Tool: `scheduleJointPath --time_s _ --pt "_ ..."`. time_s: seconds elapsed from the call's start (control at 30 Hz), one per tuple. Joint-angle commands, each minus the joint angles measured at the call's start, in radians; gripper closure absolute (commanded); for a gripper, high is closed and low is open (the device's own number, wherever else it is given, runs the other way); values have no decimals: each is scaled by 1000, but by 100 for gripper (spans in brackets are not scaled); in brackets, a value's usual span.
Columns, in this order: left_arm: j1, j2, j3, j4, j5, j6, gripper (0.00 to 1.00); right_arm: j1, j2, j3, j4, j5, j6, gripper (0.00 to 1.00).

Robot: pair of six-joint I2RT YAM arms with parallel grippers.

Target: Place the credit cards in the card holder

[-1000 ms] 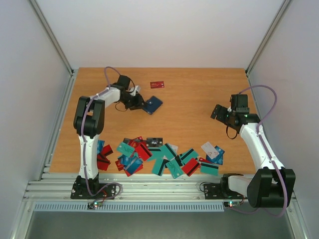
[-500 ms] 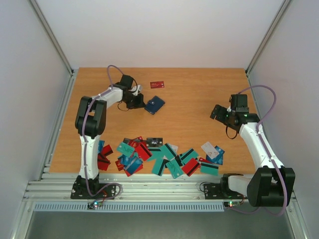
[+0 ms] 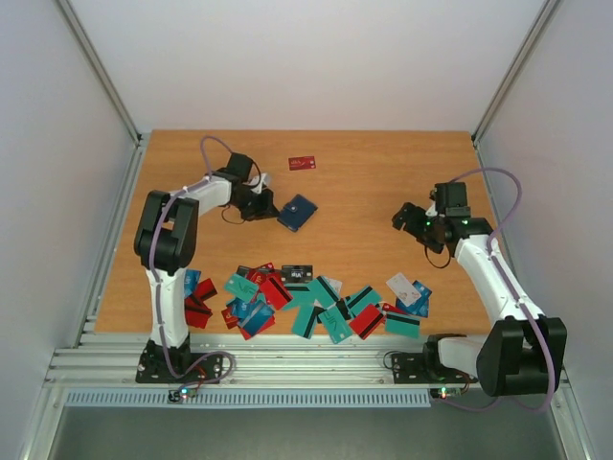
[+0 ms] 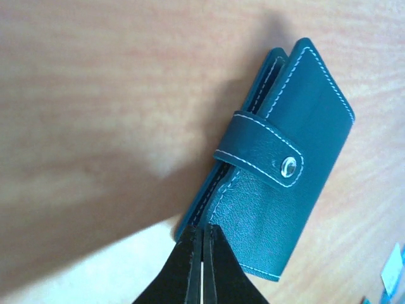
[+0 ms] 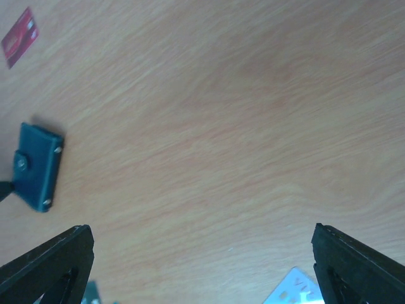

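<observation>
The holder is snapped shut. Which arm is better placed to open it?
Left. The left gripper, shut, sits at the edge of the card holder; the right gripper, open, hangs far off across the table.

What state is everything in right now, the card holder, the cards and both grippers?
card holder: closed, strap snapped shut.
left gripper: shut, tips at the holder's near edge, nothing visible between them.
right gripper: open wide, nothing between the jaws.
credit cards: loose, overlapping pile, outside the holder.
red card: lying alone, apart from the pile.
</observation>
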Motion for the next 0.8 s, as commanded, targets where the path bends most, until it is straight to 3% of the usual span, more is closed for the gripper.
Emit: scheduleJointPath --time_s 0.0,0.23,0.37,0.5,0.77 --pt "-8 -102 -88 27 70 -59 100 84 6 -30 13 -72 85 5" --pt "-54 -207 -229 104 107 -150 100 271 98 -28 78 -83 160 5" --pt "-88 -246 -263 110 122 -175 100 305 174 -26 137 -131 226 5" --pt "-102 -259 -284 51 138 -107 98 329 251 1 147 -152 244 6" --pt "-102 -252 -188 -88 47 111 56 337 372 56 129 -200 287 8"
